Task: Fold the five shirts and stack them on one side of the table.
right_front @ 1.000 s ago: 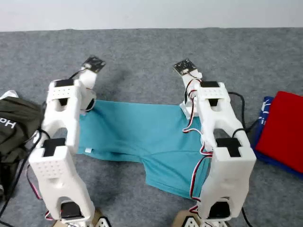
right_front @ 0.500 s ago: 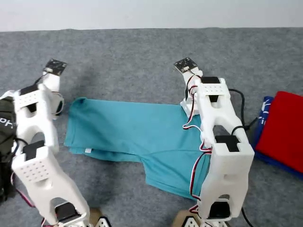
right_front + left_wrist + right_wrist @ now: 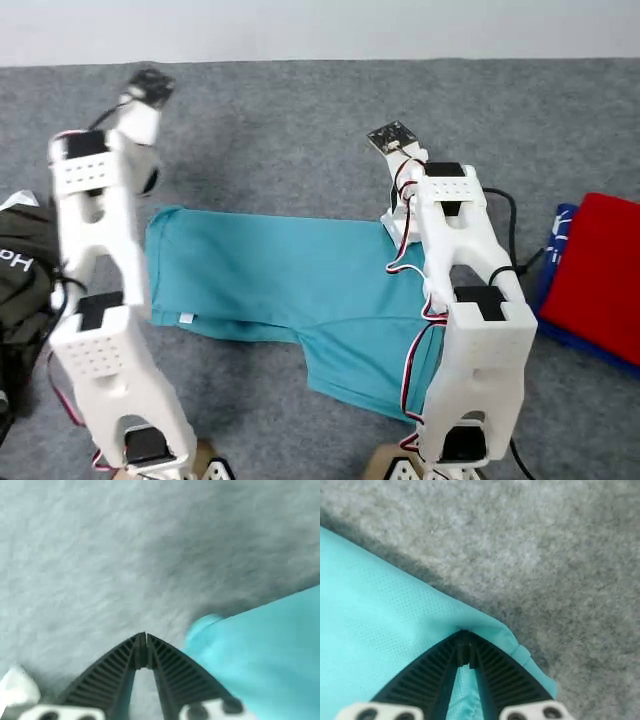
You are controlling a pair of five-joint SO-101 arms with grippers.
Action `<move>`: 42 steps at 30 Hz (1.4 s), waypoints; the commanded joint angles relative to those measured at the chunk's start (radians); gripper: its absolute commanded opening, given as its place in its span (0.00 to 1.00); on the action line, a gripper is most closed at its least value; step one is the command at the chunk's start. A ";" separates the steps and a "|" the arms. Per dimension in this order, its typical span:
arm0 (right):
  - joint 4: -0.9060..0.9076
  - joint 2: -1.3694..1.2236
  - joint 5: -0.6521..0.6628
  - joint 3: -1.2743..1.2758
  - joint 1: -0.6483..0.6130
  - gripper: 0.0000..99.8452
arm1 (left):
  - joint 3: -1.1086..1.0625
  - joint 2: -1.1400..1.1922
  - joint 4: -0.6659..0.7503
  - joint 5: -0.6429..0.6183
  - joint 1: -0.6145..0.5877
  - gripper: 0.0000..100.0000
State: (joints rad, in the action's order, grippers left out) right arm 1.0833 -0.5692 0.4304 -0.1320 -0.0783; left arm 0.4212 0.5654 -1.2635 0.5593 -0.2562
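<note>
Now, one teal shirt [image 3: 280, 280] tight in right hand [image 3: 464, 639]; left hand [image 3: 144, 640] closed, empty; one red shirt [image 3: 600, 270] aside.

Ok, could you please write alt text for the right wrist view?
The right hand is shut on the edge of a teal shirt, close to one corner. The shirt lies on a grey table cover.

Grey felt-like table cover [image 3: 300, 110]; pale wall [image 3: 300, 30] along far edge.
</note>
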 commanded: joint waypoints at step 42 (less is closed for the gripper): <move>0.022 0.133 -0.009 -0.038 -0.007 0.01 | 0.880 0.267 -0.494 0.006 -0.224 0.01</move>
State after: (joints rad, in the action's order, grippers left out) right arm 1.0971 -0.5432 0.4289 -0.1335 -0.0675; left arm 1.3433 0.9735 -1.7269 0.5593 -0.4987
